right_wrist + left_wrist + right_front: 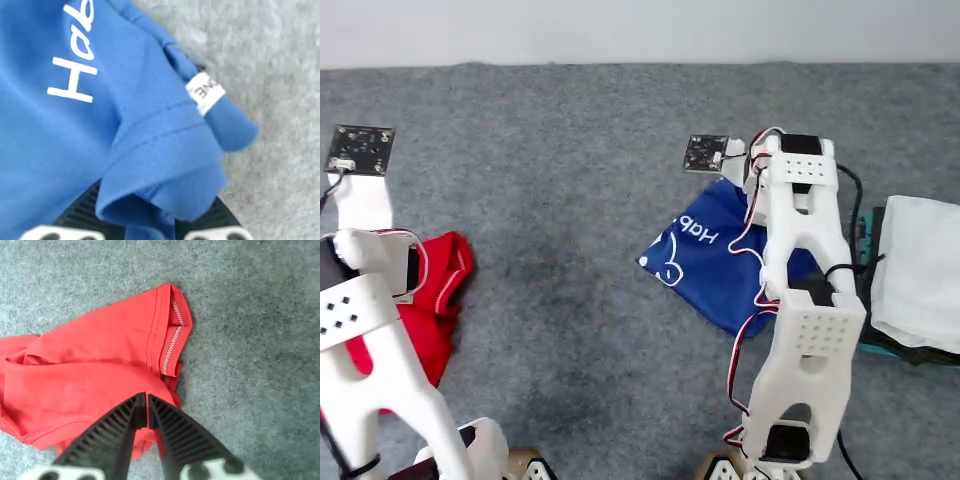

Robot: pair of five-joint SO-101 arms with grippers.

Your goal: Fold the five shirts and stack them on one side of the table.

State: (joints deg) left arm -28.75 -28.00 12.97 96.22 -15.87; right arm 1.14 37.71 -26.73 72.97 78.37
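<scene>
A crumpled red shirt (440,290) lies at the left of the grey table. My left gripper (365,215) hangs over its edge; in the left wrist view the left gripper (146,401) is shut, with its tips just above the red shirt (85,375) and its hem. A blue shirt (705,255) with white print lies right of centre. My right gripper (748,178) sits at its far corner. The right wrist view shows that gripper (145,205) shut on a bunched fold of the blue shirt (75,130), whose cloth drapes over both fingers.
A folded white shirt (920,270) rests on top of darker and teal folded cloth (882,346) at the right edge. Grey felt (570,150) covers the table between the two arms and along the far side.
</scene>
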